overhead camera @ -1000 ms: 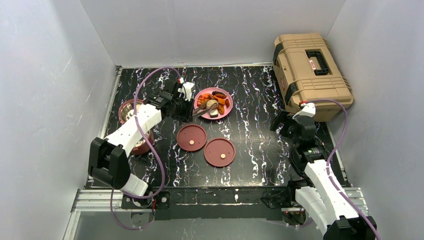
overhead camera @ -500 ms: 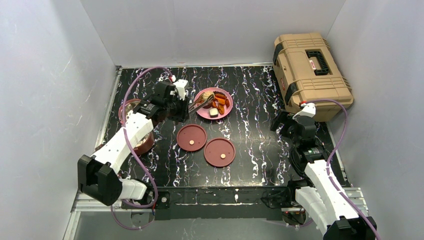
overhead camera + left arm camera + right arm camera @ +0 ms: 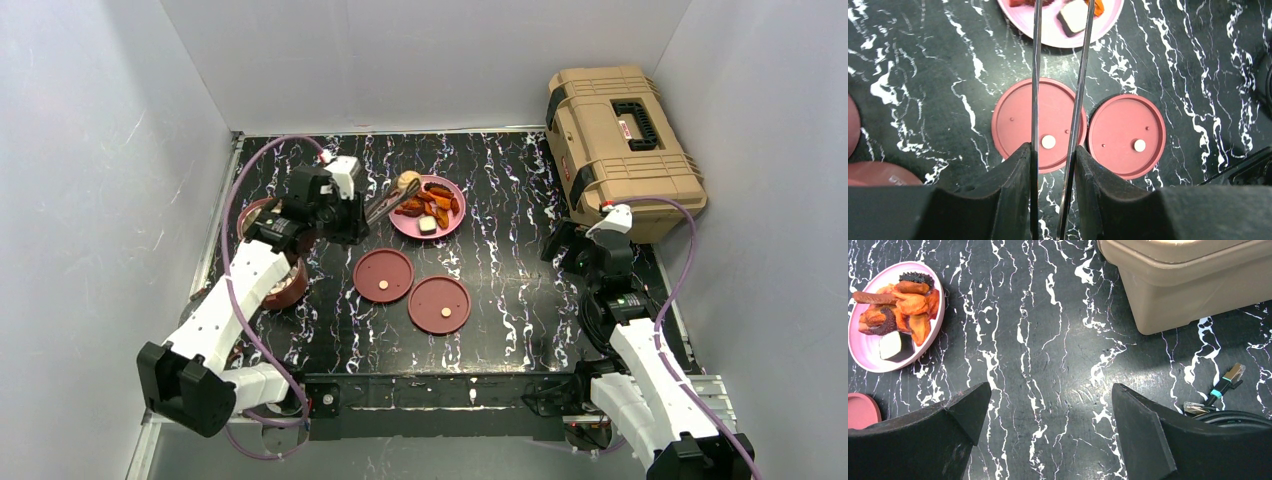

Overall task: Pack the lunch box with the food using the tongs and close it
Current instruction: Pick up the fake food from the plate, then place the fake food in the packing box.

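My right gripper (image 3: 1050,387) is hanging low over the black marbled table (image 3: 510,270) on the right side, its jaws spread wide with only bare tabletop between them. A loose cable plug (image 3: 1224,382) is lying just beside it on the right.

Near the middle of the table, two flat maroon lids (image 3: 1126,135) are lying side by side, close but not touching, each showing a pale dot at its centre.

My left gripper (image 3: 1052,150) is reaching out above the left-hand lid, its jaws pressed in against the two arms of the tongs (image 3: 1035,75) and gripping them. The tongs are running straight forward from my fingers (image 3: 1015,185), over the lid and on to the pink plate (image 3: 1048,35). At their tips the tongs are pinching the pale round bun (image 3: 408,181), which is showing at the far-left rim of the plate from overhead. I cannot tell how high it is sitting.

To the left of that arm, two maroon bowls (image 3: 256,214) are standing at the table's left edge, partly hidden under my forearm.

On the plate, orange-red chunks (image 3: 910,305) and some dark bits are crowding the far side, while a white piece (image 3: 892,346) with a dark edge is lying at the near rim.

At the far right corner, the tan toolbox (image 3: 620,140) is sitting with its lid down.
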Robot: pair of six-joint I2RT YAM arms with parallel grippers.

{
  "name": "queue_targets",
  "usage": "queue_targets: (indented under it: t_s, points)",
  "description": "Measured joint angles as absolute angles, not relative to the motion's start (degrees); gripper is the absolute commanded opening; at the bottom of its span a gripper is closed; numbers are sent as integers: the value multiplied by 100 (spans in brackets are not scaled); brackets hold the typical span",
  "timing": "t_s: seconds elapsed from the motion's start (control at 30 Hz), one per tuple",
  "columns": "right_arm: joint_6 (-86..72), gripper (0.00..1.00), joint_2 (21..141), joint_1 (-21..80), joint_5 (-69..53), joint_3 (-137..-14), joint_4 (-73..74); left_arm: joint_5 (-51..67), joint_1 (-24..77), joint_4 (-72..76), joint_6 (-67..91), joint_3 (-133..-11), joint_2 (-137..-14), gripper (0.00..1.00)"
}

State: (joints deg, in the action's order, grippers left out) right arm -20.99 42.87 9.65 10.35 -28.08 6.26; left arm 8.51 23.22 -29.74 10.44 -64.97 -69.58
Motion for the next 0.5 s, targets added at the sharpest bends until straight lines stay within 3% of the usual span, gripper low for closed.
queue_targets:
  t_s: [0.3,0.5]
  points:
    - [-2097,100,4324,965,1059,-2862,631,913,810,-3616,1354,-6497,-6149,23]
    - [-2082,100,4324,965,1133,-2862,631,639,349,-4442,1426,-6523,-5579,23]
